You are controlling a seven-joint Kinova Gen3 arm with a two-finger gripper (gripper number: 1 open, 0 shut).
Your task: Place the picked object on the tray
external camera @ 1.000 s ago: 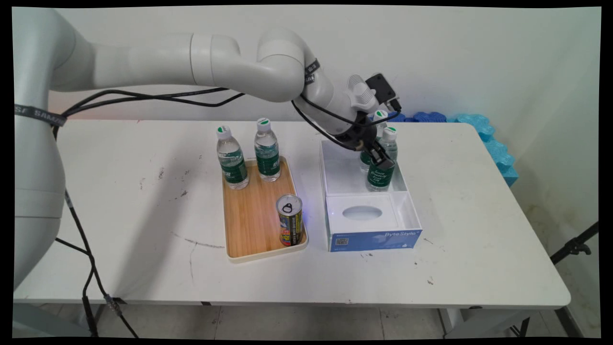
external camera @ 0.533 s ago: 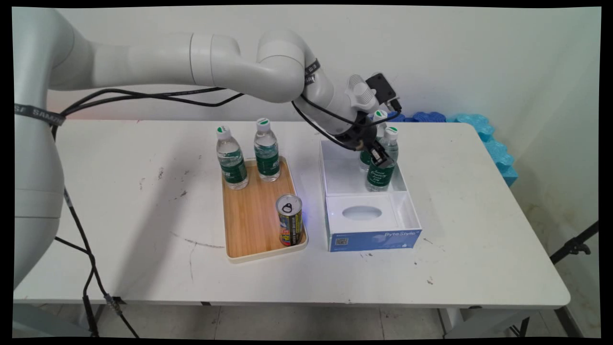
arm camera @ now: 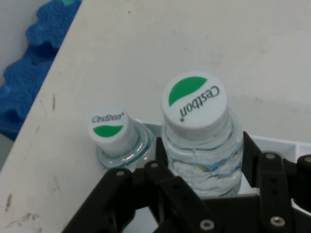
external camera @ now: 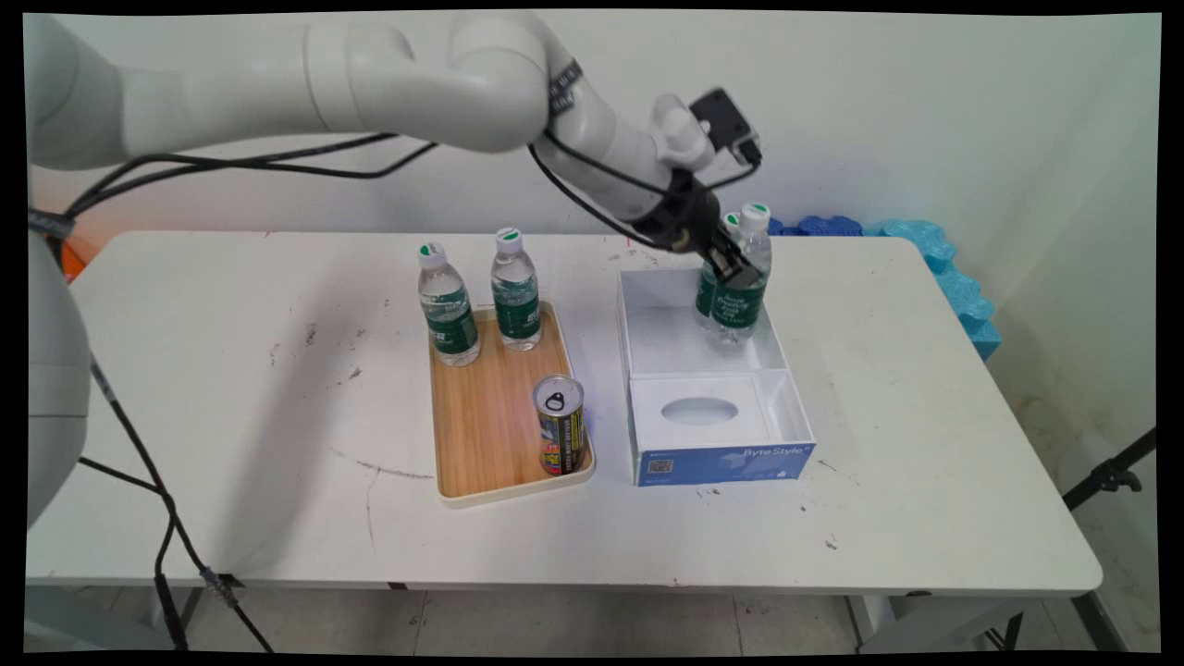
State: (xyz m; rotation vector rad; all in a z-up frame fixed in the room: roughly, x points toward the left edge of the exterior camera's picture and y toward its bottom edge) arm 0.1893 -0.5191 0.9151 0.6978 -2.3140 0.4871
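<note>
My gripper is shut on a clear water bottle with a green label and a white-and-green cap. It holds the bottle by the upper body, upright, with its base just above the floor of the open white box. A second, matching bottle stands in the box right behind the held one, mostly hidden. In the hand view the held bottle fills the space between the fingers of the gripper, and the second bottle stands close on its left.
A wooden tray lies left of the box, with two more water bottles at its far end and a drink can at its near right corner. Blue foam pieces line the table's far right edge.
The arm has risen and swung slightly back, lifting the gripped bottle off the box floor. The other bottle, tray and can have not moved.
</note>
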